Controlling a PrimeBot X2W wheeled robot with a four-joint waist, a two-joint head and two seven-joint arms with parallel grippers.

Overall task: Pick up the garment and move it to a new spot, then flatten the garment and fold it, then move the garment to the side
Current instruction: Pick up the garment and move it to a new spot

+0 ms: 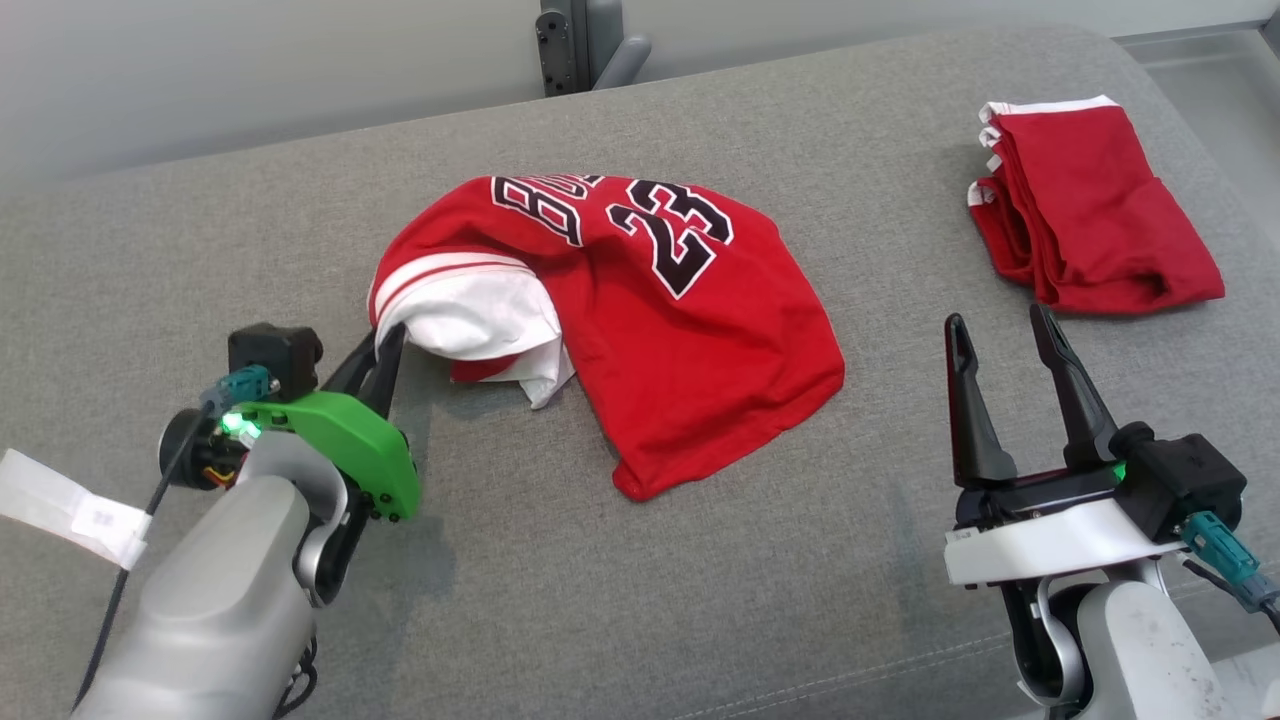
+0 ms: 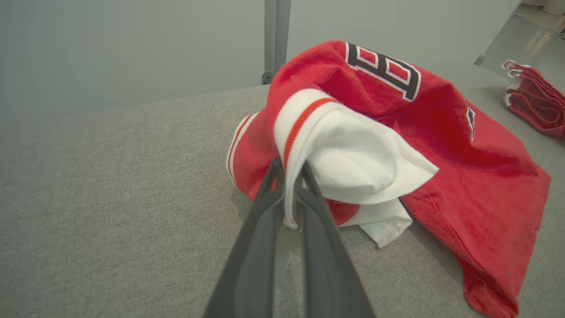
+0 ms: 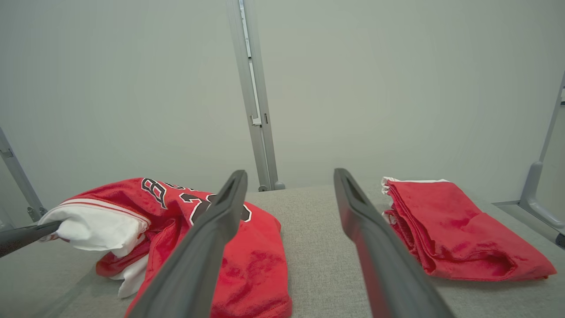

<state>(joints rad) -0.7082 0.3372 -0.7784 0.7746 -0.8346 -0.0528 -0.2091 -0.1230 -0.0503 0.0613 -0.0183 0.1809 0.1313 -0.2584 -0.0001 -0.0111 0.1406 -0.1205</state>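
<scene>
Garment: red basketball jersey with white trim and a black "23" (image 1: 680,330), crumpled at mid-surface, its white-banded edge raised towards the robot's left.
Left claw (image 1: 385,345): clenched on that white-banded edge; fingers slant forward and slightly downward, pale forearm low at the near left.
Right claw (image 1: 998,320): released, fingers spread and pointing forward, near right, well apart from the jersey.
Surface: grey woven fabric surface (image 1: 700,600); folded red cloth (image 1: 1090,210) at its far right.
Room: pale plain wall (image 1: 250,70), grey metal post (image 1: 580,40) behind.
Axis: lettered end far, hem near and slightly right; long axis diagonal.
</scene>
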